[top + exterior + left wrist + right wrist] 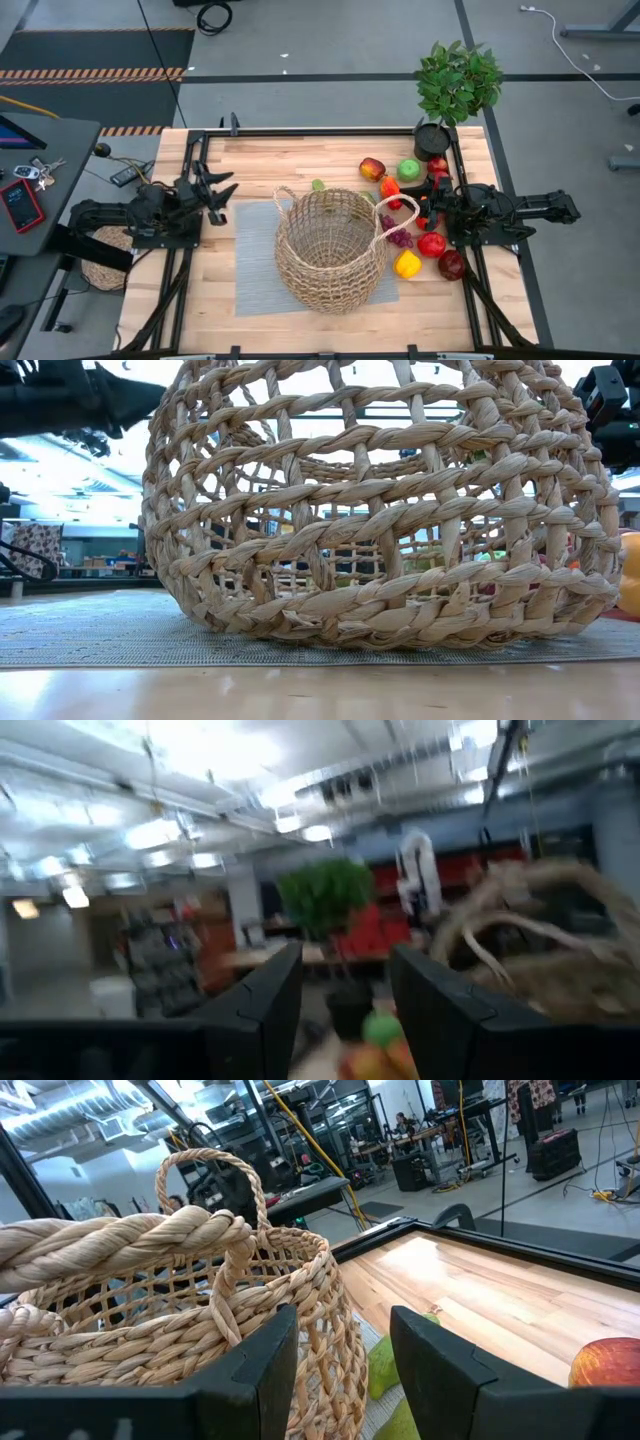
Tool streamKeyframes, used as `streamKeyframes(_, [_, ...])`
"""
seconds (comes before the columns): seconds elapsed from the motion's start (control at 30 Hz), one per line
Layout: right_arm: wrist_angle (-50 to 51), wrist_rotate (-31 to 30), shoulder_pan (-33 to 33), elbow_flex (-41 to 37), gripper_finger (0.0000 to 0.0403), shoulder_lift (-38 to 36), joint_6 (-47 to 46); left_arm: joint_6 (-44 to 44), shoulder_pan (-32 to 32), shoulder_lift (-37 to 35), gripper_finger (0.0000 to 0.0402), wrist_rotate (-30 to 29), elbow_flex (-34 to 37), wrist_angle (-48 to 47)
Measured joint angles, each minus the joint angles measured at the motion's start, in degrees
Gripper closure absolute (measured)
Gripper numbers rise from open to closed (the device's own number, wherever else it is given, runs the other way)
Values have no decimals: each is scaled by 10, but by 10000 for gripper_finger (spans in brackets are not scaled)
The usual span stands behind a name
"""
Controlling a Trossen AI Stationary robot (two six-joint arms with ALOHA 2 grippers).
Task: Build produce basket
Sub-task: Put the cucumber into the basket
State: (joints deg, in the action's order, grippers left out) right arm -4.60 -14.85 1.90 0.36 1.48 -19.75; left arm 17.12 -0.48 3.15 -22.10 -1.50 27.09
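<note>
The tan wicker basket (330,248) stands upright on a grey mat (255,255) at mid-table and fills the low view (380,510). The produce lies to its right: a red-yellow apple (372,168), a green piece (408,170), purple grapes (398,234), a yellow piece (407,264) and red pieces (432,244). A green pear (318,185) lies behind the basket. My left gripper (222,195) is open, left of the basket, tipped upward (345,1010). My right gripper (420,208) is open beside the basket's right handle (343,1370), nothing between its fingers.
A leafy plant in a black pot (457,85) stands at the table's far right corner. A flat round woven mat (105,258) lies under the left arm off the table's left edge. A black frame (320,131) borders the tabletop. Bare wood shows in front of the basket.
</note>
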Motion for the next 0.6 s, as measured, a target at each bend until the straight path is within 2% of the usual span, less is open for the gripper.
streamKeyframes(0.13, [0,0,0,0,235,0,0,18,38,37,241,-62,-17,7])
streamKeyframes(0.23, [0,0,0,0,235,0,0,4,88,94,241,-63,-26,4])
streamKeyframes(0.5, [0,0,0,0,235,0,0,-26,236,318,242,16,-85,3])
streamKeyframes(0.6, [0,0,0,0,235,0,0,-31,275,396,242,73,-120,-5])
